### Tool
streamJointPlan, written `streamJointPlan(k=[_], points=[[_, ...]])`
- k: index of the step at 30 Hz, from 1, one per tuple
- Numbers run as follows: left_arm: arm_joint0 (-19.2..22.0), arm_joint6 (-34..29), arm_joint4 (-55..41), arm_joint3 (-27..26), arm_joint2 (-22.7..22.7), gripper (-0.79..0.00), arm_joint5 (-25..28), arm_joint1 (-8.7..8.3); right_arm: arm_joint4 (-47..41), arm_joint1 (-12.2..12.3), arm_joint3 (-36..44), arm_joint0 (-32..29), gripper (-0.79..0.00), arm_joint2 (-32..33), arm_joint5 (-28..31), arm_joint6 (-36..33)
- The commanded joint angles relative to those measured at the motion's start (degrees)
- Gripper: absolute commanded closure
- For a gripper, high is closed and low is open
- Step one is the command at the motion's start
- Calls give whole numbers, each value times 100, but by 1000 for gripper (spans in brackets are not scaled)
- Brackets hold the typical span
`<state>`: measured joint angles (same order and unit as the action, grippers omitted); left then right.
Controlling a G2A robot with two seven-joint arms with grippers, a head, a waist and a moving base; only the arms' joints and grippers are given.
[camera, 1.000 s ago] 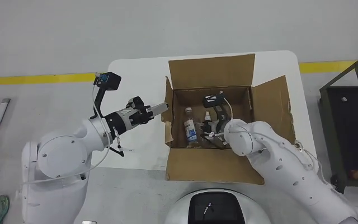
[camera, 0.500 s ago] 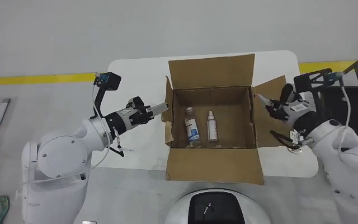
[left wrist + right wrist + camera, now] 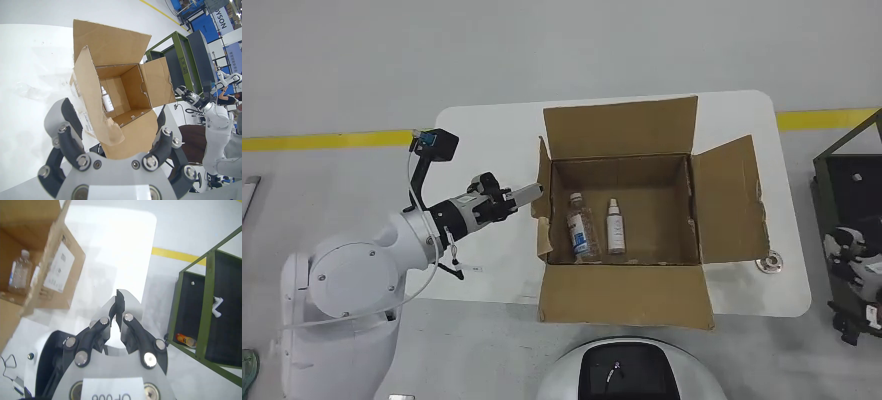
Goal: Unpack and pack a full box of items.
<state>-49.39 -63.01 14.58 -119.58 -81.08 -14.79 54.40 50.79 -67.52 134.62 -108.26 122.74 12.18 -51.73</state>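
An open cardboard box (image 3: 622, 295) stands on the white table (image 3: 492, 130) with its flaps spread. On its floor lie a clear bottle (image 3: 580, 227) and a white spray bottle (image 3: 615, 226), side by side. My left gripper (image 3: 533, 192) hovers open just outside the box's left flap (image 3: 90, 79), with nothing held between its fingers (image 3: 65, 106). The spray bottle (image 3: 107, 100) shows past that flap. My right gripper (image 3: 119, 295) is shut and empty, off the table's right end, near a green rack (image 3: 206, 298). The clear bottle (image 3: 18, 272) also appears in the right wrist view.
The green rack (image 3: 842, 170) stands right of the table, with an orange bottle (image 3: 185, 340) and a white part (image 3: 217, 308) on its dark shelves. A small round metal piece (image 3: 769, 264) lies on the table by the box's right flap. A yellow floor line (image 3: 322, 140) runs behind.
My right arm has come out of the box and swung right, off the table's end. The two bottles have shifted slightly. The left arm has not moved.
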Motion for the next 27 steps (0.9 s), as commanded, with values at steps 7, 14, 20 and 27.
streamJointPlan(k=[7, 14, 20, 27], points=[[0, 0, 0, 0, 0, -785, 0, 0, 696, 26, -408, -283, 0, -611, 106, -511], [0, 0, 0, 0, 0, -785, 0, 0, 696, 26, -408, -283, 0, -611, 106, -511], [0, 0, 0, 0, 0, -785, 0, 0, 1027, 48, -435, -149, 0, -793, 127, -437], [0, 0, 0, 0, 0, -785, 0, 0, 1332, 158, -834, 939, -323, -1181, 146, -1143]])
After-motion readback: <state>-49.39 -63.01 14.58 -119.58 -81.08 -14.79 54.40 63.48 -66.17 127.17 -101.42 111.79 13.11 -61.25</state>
